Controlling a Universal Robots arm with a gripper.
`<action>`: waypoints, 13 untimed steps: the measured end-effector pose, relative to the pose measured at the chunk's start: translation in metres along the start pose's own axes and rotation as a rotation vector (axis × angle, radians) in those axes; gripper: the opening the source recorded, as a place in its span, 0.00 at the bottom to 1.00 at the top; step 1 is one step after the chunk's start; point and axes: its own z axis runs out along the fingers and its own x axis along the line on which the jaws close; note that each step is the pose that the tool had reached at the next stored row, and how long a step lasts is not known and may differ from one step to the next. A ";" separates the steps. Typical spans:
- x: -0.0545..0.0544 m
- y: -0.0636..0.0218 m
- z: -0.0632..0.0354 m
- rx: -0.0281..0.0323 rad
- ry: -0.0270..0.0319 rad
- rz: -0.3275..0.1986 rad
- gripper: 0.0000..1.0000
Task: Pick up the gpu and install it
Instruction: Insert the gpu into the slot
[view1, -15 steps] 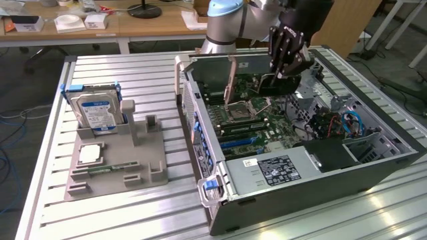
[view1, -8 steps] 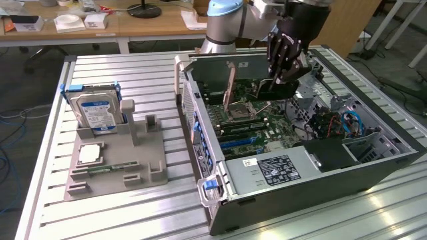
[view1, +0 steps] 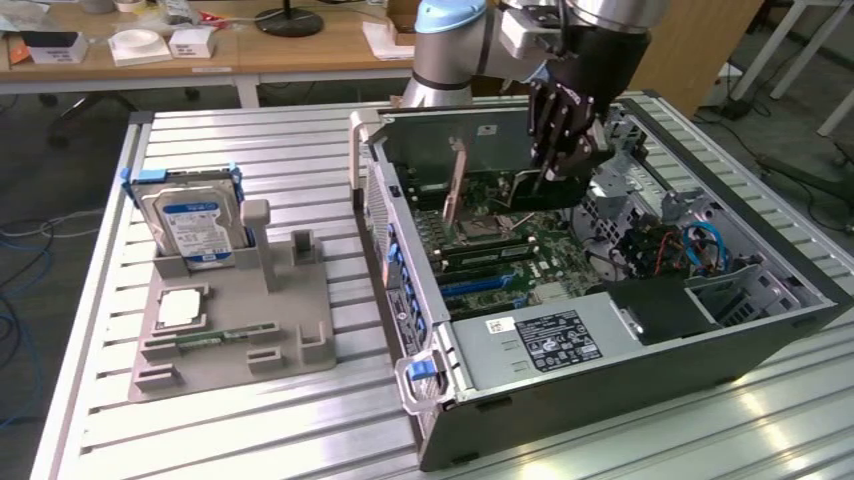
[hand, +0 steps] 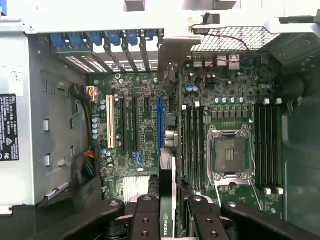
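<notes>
Over the open computer case (view1: 601, 400) and its motherboard (hand: 145, 135), the gripper (view1: 558, 160) hangs with its fingers clamped on the gpu (hand: 166, 222). The card stands on edge, its long axis parallel to the blue slot (hand: 160, 125) just beside it.

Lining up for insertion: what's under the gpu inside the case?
The gpu, clamped in the gripper, hangs over the green motherboard, roughly in line with the long blue slot. The board directly beneath the card and fingers is only partly covered, so I can still see its slots.
</notes>
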 end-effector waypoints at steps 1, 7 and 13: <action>0.000 0.0010 0.0019 0.0000 0.0002 -0.005 0.27; 0.000 0.0077 0.0126 0.0012 -0.0008 -0.020 0.27; 0.000 0.0075 0.0207 0.0088 -0.0011 -0.022 0.27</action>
